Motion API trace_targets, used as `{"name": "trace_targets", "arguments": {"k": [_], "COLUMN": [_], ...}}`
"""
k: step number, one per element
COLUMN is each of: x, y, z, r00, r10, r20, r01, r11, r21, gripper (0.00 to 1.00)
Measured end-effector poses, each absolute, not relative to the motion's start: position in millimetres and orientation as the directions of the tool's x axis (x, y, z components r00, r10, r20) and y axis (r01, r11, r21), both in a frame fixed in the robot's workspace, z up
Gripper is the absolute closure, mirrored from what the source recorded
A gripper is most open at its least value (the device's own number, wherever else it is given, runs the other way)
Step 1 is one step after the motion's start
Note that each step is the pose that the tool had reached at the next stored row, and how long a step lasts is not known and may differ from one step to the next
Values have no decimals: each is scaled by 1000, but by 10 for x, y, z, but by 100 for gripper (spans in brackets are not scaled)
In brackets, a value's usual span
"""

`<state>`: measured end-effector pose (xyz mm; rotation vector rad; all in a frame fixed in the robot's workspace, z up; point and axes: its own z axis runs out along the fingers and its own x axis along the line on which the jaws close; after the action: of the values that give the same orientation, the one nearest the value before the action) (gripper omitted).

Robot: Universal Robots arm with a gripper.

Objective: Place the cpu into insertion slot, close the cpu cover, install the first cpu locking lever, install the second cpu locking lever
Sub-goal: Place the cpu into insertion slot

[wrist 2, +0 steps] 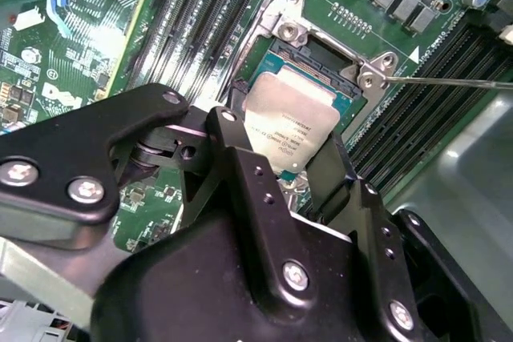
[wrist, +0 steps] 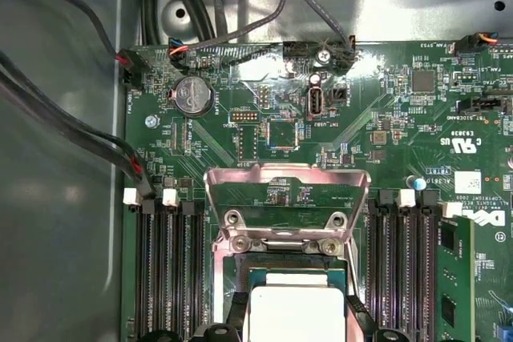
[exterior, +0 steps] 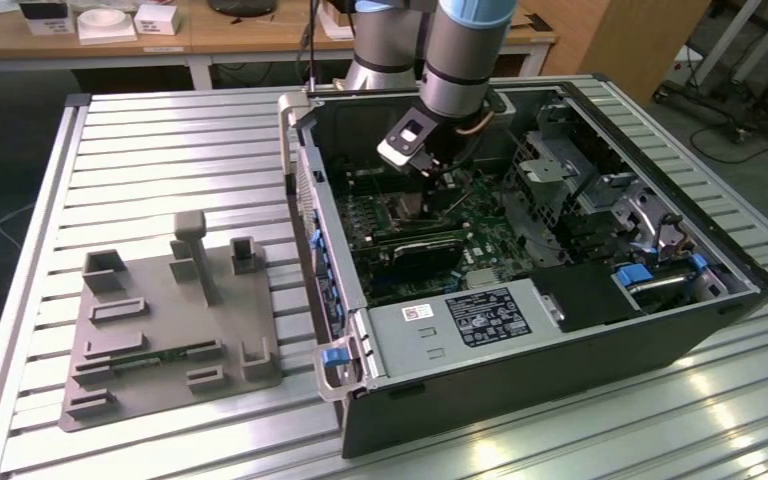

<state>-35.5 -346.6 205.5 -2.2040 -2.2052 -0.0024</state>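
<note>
The cpu (wrist 2: 288,122), a pale metal-topped square chip, sits between my gripper's black fingers (wrist 2: 240,158) just over the insertion slot (wrist 2: 317,54) on the green motherboard. In the first wrist view the cpu (wrist: 295,314) hangs over the slot (wrist: 284,260), with a finger on each side. The cpu cover (wrist: 240,218), a silvery open-centred frame, stands swung up at the slot's far edge. A thin locking lever (wrist 2: 449,82) sticks out sideways, unlatched. In the exterior view my gripper (exterior: 424,168) is inside the open computer case, shut on the cpu.
The computer case (exterior: 704,310) lies open on a slatted metal table (exterior: 157,150). Memory slots (wrist: 164,270) flank the socket on both sides. Cables (wrist: 72,130) run along the case wall. A grey fixture plate (exterior: 157,330) lies at the exterior view's left.
</note>
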Motion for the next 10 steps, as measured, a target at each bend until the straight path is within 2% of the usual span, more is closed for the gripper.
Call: {"name": "trace_targets", "arguments": {"k": [10], "x": [-348], "y": [-3431], "z": [2056], "r00": [0], "r10": [1000], "r20": [18], "r01": [1000], "r11": [1], "r21": [-22], "gripper": [46]}}
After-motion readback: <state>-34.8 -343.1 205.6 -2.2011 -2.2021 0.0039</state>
